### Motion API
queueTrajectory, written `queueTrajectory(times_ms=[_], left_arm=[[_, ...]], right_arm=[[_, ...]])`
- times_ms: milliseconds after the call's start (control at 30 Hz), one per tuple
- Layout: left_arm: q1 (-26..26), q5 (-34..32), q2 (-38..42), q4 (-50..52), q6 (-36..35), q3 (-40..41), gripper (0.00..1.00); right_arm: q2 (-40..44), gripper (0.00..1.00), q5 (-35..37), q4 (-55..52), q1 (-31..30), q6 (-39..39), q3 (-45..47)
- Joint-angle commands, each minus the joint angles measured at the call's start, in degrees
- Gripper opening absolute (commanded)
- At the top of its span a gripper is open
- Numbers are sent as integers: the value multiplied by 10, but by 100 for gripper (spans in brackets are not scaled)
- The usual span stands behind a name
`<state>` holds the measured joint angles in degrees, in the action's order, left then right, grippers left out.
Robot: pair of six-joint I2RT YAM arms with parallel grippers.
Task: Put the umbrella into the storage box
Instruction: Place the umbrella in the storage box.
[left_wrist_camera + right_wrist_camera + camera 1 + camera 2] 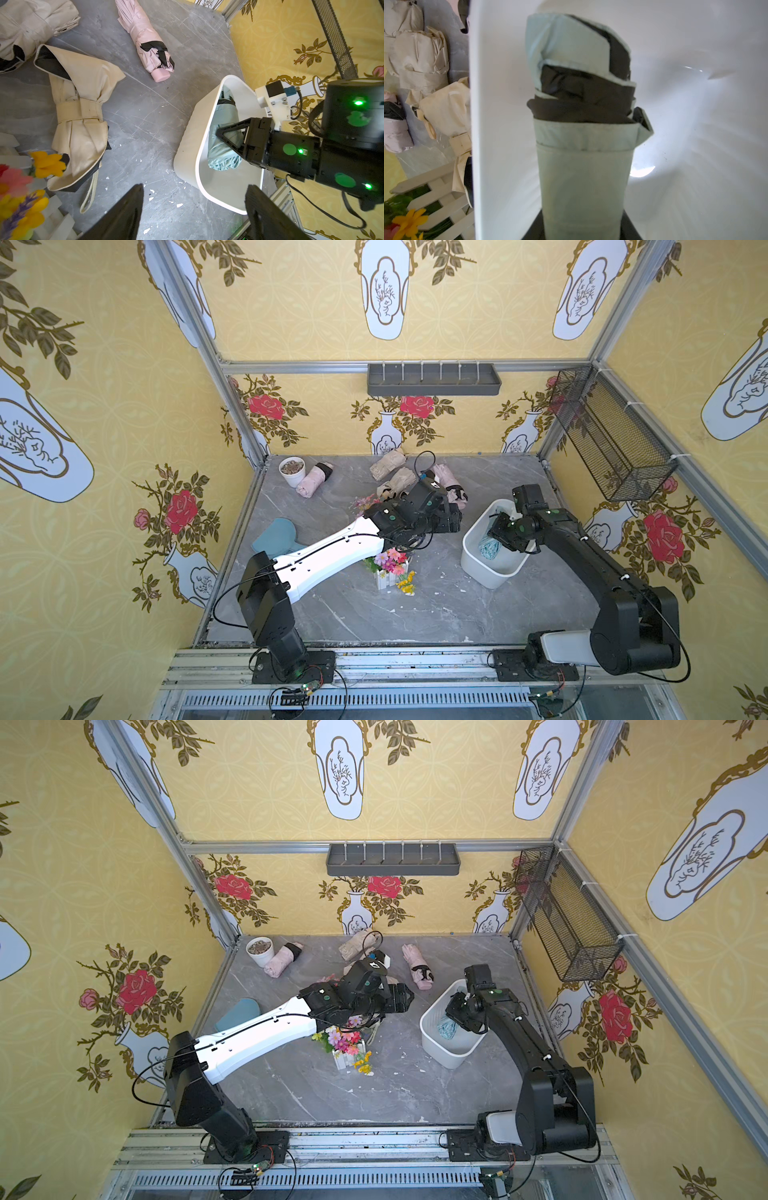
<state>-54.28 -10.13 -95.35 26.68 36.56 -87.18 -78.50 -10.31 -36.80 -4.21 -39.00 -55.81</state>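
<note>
At the far left of the counter [436, 614], a small white pot [291, 470] is standing with a pink folded umbrella [312, 482] lying just beside it. Nearer the front, a teal fabric item [272, 536] is lying partly under the left arm.

The left gripper [194, 209] is hovering over the counter between the flower planter [390, 564] and the storage box [488, 572]. The left wrist view is showing its fingers [126, 214] spread wide with nothing between them. The top views are not resolving this.

A beige strapped umbrella [81, 116] is lying beside the planter. A second pink umbrella [417, 968] is showing fully in a top view, and the left arm is hiding a small part of it in its twin.

The storage box is sitting at the right of the counter. The light blue umbrella [222, 158] is lying lengthwise inside its walls. Whether it is resting on the box floor cannot be determined.

The right gripper [222, 135] is reaching into the box and letting go of this umbrella near its middle. The right wrist view is showing the umbrella's black lining and closed strap.

A black wire mesh basket [615, 435] is hanging on the right wall.
</note>
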Motion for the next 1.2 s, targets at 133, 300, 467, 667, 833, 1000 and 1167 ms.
queueTrajectory(times_ms=[133, 300, 467, 667, 833, 1000, 1167], left_arm=[[10, 25, 19, 0, -15, 14, 82], [16, 30, 28, 6, -16, 17, 82], [20, 39, 31, 7, -16, 22, 83], [23, 43, 33, 12, -18, 24, 83], [26, 38, 50, 24, -23, 30, 83], [47, 34, 88, 34, -28, 56, 83], [89, 39, 145, 41, -35, 111, 83]], right_arm=[[-51, 38, 20, 79, -2, -25, 16], [-96, 42, 31, 89, -2, -23, 2], [-127, 60, 40, 84, -2, -20, -20], [-123, 70, 42, 67, -8, -17, -33], [-41, 73, 76, 22, -20, -4, -35], [36, 73, 83, -39, -20, 54, -61], [60, 74, 10, -59, -21, 147, -102]])
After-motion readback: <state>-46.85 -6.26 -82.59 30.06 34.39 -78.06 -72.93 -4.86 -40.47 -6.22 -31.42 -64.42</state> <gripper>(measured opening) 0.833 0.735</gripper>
